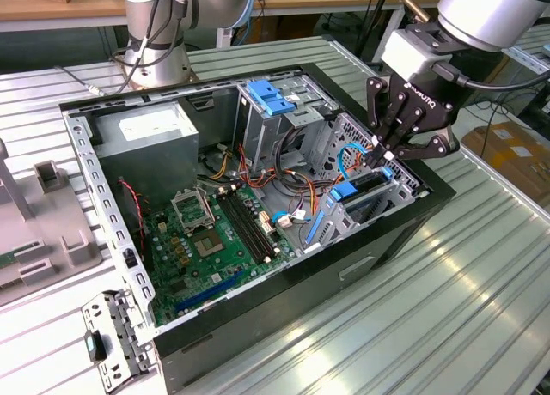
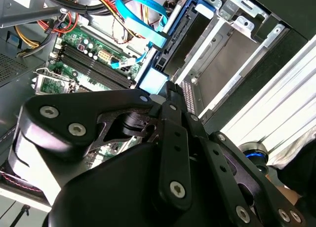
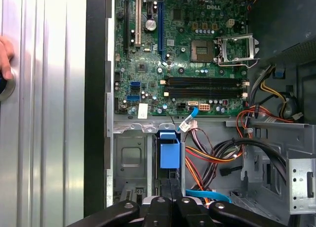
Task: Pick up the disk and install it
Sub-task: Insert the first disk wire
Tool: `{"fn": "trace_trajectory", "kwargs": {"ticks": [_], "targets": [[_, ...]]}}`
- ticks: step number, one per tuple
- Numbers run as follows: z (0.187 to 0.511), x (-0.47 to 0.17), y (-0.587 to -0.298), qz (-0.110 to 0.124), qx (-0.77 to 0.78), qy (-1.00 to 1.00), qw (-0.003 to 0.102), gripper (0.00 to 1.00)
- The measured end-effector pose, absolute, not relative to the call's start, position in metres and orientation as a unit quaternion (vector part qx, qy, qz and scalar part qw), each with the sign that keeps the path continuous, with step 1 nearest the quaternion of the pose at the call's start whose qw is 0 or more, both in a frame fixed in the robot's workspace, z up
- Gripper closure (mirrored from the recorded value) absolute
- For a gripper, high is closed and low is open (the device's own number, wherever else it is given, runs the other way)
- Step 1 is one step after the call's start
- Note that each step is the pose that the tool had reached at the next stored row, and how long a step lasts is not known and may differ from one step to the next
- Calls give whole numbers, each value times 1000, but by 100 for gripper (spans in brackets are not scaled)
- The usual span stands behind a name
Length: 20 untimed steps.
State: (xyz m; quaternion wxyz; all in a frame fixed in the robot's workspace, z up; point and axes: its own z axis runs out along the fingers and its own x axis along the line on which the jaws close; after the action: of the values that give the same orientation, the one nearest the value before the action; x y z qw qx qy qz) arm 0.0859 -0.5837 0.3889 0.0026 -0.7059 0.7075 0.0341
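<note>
An open computer case [image 1: 344, 275] lies on its side on the slatted metal bench [image 1: 464, 309], with the motherboard [image 1: 215, 240] facing up. The gripper [image 1: 384, 154] reaches down into the case's corner at the exterior view's right, where the drive bay sits against the black outer wall. The disk [image 1: 367, 189] stands on edge in that bay, tilted, with its blue side rail towards the motherboard. Its lower part is down between the bay's metal walls and its upper end is at the fingertips.

The fingers are shut at the disk's upper end. In the first wrist view the gripper [image 3: 170, 190] sits in line with the disk [image 3: 169, 155], whose blue plastic end shows just past the tips. In the second wrist view the gripper [image 2: 170, 89] meets the disk [image 2: 185, 37] at the same end, with a flat blue cable [image 2: 140, 10] looping just beside it.

The grey power supply [image 1: 150, 142] fills the case's far corner at the exterior view's left. The metal cage with the blue cap [image 1: 271, 99] stands along the far wall, between the power supply and the bay. A bundle of coloured wires [image 3: 217, 153] runs between the cage and the disk.

In the first wrist view a person's hand [image 3: 5, 54] rests on the bench outside the case's wall
</note>
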Motion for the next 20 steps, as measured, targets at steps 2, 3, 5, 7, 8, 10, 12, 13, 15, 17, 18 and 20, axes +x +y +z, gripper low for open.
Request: {"fn": "trace_trajectory", "kwargs": {"ticks": [2, 3, 5, 7, 8, 10, 12, 13, 15, 17, 18, 20], "targets": [[389, 86, -584, 34, -706, 707, 3, 89], [389, 86, -584, 34, -707, 706, 3, 89], [389, 86, -584, 34, -710, 703, 2, 89], [389, 86, -584, 34, -720, 693, 2, 89], [389, 86, -584, 34, -725, 688, 2, 89], [389, 86, -584, 34, -731, 681, 1, 89], [389, 86, -584, 34, -742, 670, 1, 89], [389, 86, -584, 34, -745, 667, 1, 89], [389, 86, -584, 34, -770, 638, -1, 89], [389, 86, -584, 34, -775, 630, -1, 89], [389, 86, -584, 34, -778, 627, -1, 89], [389, 86, -584, 34, -785, 618, -2, 89]]}}
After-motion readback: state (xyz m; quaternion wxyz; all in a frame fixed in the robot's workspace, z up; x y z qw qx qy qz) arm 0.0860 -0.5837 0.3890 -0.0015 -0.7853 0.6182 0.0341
